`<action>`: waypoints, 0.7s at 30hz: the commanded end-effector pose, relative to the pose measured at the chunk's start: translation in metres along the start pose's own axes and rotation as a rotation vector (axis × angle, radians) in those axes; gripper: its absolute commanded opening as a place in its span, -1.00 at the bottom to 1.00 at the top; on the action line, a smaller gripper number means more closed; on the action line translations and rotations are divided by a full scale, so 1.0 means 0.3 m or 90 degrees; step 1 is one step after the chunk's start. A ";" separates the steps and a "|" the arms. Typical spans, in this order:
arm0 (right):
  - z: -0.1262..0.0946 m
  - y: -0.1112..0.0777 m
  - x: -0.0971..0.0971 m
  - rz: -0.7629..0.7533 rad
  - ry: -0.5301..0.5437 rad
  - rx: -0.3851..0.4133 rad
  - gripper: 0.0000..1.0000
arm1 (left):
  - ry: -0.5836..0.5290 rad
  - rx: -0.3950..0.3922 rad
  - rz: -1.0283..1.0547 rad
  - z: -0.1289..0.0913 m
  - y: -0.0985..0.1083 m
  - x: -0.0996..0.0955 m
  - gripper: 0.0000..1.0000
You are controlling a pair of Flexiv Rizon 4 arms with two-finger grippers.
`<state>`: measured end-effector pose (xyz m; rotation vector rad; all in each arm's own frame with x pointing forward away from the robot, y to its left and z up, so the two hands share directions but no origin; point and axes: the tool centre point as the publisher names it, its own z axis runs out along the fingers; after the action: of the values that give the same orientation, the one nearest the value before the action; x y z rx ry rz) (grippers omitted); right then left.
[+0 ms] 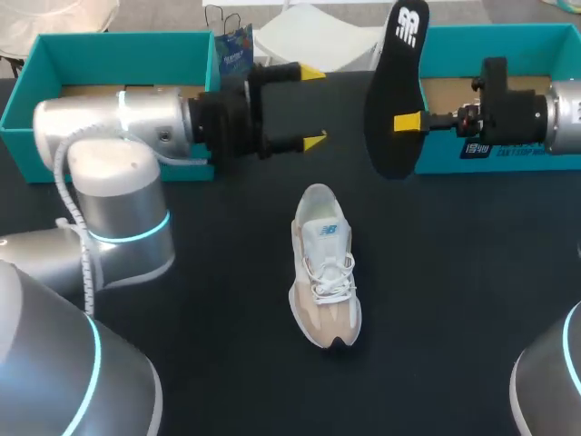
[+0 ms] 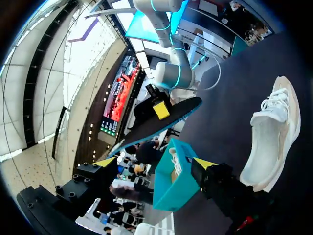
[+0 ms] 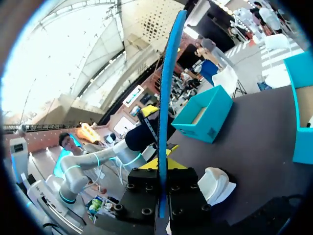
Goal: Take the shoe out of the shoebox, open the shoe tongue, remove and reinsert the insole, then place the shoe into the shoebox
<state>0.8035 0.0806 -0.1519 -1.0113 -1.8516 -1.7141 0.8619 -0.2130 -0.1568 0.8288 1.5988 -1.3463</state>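
Head view: insole (image 1: 386,100), one o'clock from shoe (image 1: 325,272), is pinched by right gripper (image 1: 408,122); left gripper (image 1: 313,107) is spread. With so narrow a hold, slippage is risked.

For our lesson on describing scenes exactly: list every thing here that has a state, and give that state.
Shoe: out of the box, upright on the table, laced.
Insole: out of the shoe, held off the table.
Right gripper: shut on the insole.
Left gripper: open, empty.
Left box: open.
Right box: open.
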 end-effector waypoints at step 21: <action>0.063 0.028 -0.041 -0.128 0.056 -0.005 -1.00 | 0.135 -0.083 -0.249 -0.109 0.023 0.062 1.00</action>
<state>0.8146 0.0892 -0.1521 -0.7981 -1.9197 -1.8554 0.8555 -0.1936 -0.1725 0.6088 1.9605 -1.4212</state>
